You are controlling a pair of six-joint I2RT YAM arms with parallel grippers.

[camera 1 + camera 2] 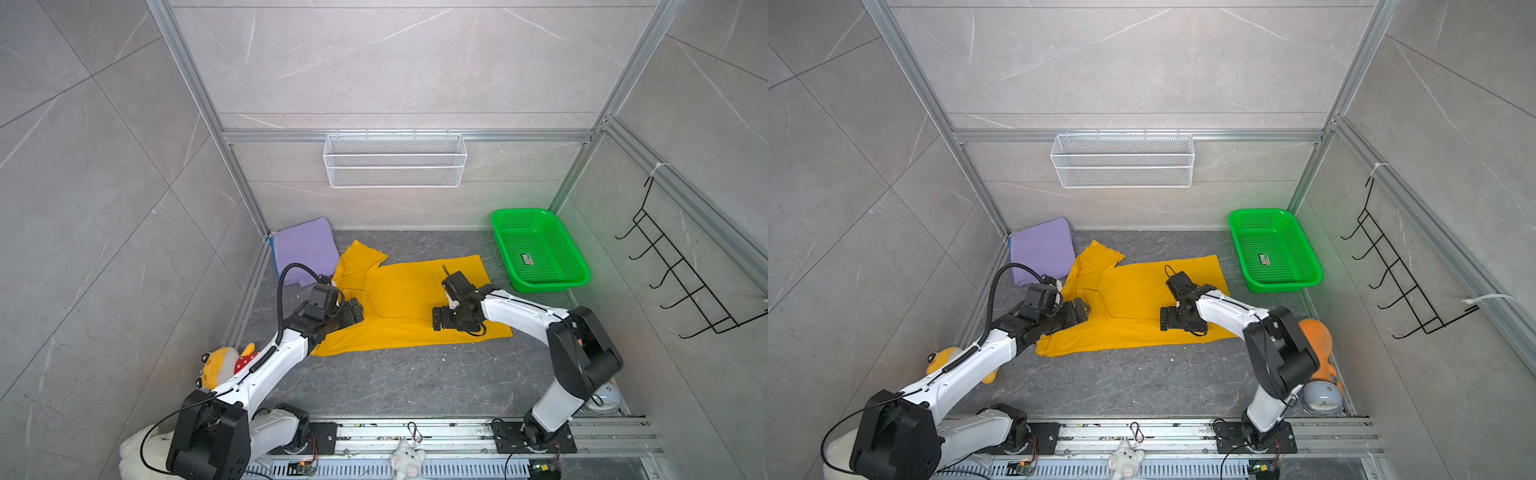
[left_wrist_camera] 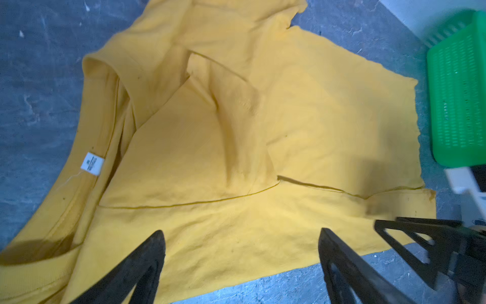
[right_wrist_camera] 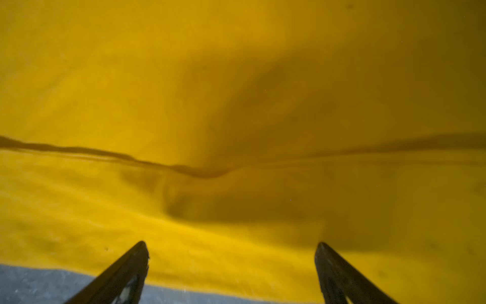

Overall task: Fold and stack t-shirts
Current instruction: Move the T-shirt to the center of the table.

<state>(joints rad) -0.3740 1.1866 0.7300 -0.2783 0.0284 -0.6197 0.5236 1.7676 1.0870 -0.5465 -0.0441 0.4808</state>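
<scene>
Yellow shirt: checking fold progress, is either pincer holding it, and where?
Nothing held: left pincer and right pincer are both open over the shirt.

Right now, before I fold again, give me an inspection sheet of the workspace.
Surface: grey slab, veined.
Job's things: yellow shirt spread, partly folded; purple shirt folded in far corner, blue edge beside it.
Clutter: plush toy at near edge; green basket, only a label inside.
Grippers: left gripper open over yellow shirt; right gripper open, low over it.
Cables: black hose arcs behind left gripper.
Surroundings: wire basket on back wall; hook rack on side wall.
</scene>
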